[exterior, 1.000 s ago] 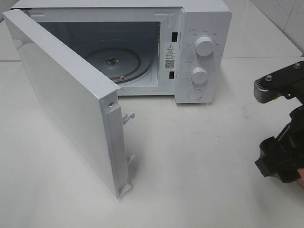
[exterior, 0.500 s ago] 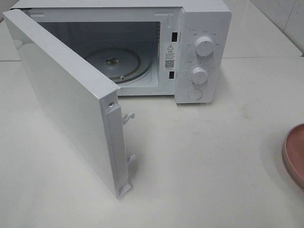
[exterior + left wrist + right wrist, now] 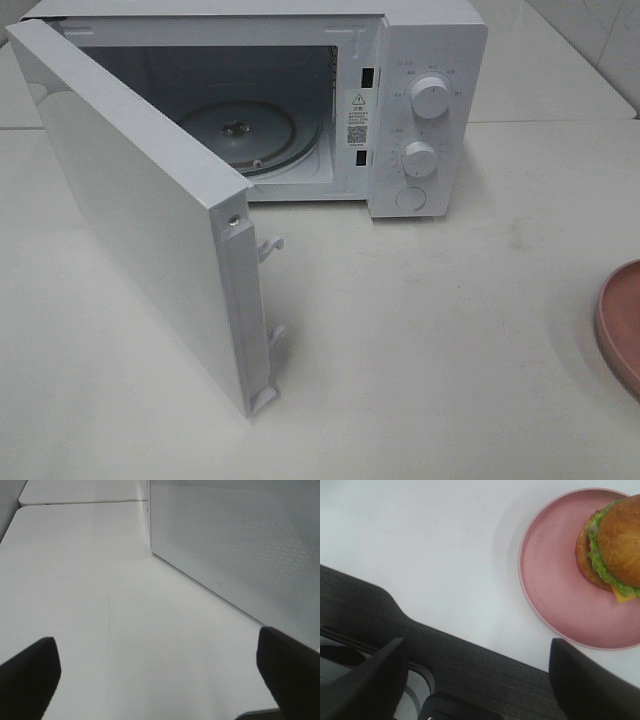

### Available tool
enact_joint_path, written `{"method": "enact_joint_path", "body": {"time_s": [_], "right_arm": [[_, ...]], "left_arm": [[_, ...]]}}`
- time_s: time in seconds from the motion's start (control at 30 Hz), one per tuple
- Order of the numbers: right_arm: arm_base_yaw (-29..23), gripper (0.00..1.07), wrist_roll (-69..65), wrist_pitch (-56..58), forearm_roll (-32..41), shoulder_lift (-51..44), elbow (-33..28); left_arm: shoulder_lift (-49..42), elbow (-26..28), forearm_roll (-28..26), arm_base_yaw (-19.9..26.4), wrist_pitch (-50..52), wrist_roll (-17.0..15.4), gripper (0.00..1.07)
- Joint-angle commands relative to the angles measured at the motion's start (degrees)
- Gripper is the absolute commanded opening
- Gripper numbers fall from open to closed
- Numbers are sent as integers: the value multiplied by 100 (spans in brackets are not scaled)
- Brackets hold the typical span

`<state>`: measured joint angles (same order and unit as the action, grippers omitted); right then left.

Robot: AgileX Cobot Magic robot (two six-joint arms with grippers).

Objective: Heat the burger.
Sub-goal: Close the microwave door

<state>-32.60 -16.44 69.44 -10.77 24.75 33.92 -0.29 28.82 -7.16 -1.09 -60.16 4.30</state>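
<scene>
- Left gripper (image 3: 159, 675) hangs with its dark fingers (image 3: 27, 672) spread wide at the lower corners of its wrist view, holding nothing, above the bare white table (image 3: 90, 580).
- Right gripper (image 3: 480, 680) is likewise wide apart and empty, its fingers at the lower corners of its own view.
- Burger (image 3: 615, 545) sits on the pink plate (image 3: 555, 590) at the upper right of that view, clear of the fingers.
- Plate's rim shows at the right edge of the high view.
- Microwave (image 3: 425, 60) stands at the top, its door (image 3: 130, 200) swung open, its glass turntable (image 3: 240, 130) bare.
</scene>
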Motion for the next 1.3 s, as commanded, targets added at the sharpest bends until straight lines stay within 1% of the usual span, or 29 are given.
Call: {"method": "enact_joint_path", "body": {"time_s": [0.03, 0.17, 0.23, 0.27, 0.33, 0.37, 0.4, 0.43, 0.47, 0.5, 0.53, 0.57, 0.6, 0.67, 0.7, 0.77, 0.8, 0.83, 0.9, 0.93, 1.1, 1.3], "right_arm": [[23, 76, 69, 178, 69, -407, 11], [46, 76, 69, 178, 74, -756, 6], [275, 76, 86, 172, 132, -1112, -166], [275, 76, 86, 172, 132, -1112, -166], [613, 76, 166, 126, 223, -1266, -178], [613, 76, 166, 126, 223, -1266, -178], [831, 76, 309, 92, 292, -1404, -178], [831, 76, 309, 92, 292, -1404, -178], [951, 76, 407, 46, 350, -1484, -178], [1180, 75, 584, -92, 430, -1621, -178], [1180, 75, 584, -92, 430, -1621, -178], [1398, 75, 768, -269, 539, -1776, -183], [1398, 75, 768, -269, 539, -1776, -183], [1627, 75, 968, -464, 636, -2034, -183], [1627, 75, 968, -464, 636, -2034, -183], [1851, 75, 1071, -688, 688, -2269, -195], [1851, 75, 1071, -688, 688, -2269, -195], [2011, 75, 1071, -848, 693, -2418, -281], [2086, 75, 1071, -934, 693, -2515, -355], [2194, 75, 1083, -1014, 699, -2653, -510], [2412, 75, 1066, -1014, 705, -2647, -487], [2435, 75, 1060, -1014, 705, -2647, -487]], "left_arm": [[-115, -17, -6, 11, 74, -29, 100], [-115, -17, -6, 11, 74, -29, 100], [-115, -17, -6, 11, 74, -29, 100], [-115, -17, -6, 11, 74, -29, 100], [-115, -17, -6, 11, 74, -29, 100], [-115, -17, -6, 11, 74, -29, 100], [-115, -17, -6, 11, 74, -29, 100], [-115, -17, -6, 11, 74, -29, 100], [-115, -17, -6, 11, 74, -29, 100], [-115, -17, -6, 11, 74, -29, 100], [-115, -17, -6, 11, 74, -29, 100], [-115, -17, -6, 11, 74, -29, 100], [-115, -17, -6, 11, 74, -29, 100], [-115, -17, -6, 11, 74, -29, 100], [-115, -17, -6, 11, 74, -29, 100], [-115, -17, -6, 11, 74, -29, 100], [-115, -17, -6, 11, 74, -29, 100], [-115, -17, -6, 11, 74, -29, 100], [-115, -17, -6, 11, 74, -29, 100], [-115, -17, -6, 11, 74, -29, 100], [-115, -17, -6, 11, 74, -29, 100], [-115, -17, -6, 11, 74, -29, 100]]}}
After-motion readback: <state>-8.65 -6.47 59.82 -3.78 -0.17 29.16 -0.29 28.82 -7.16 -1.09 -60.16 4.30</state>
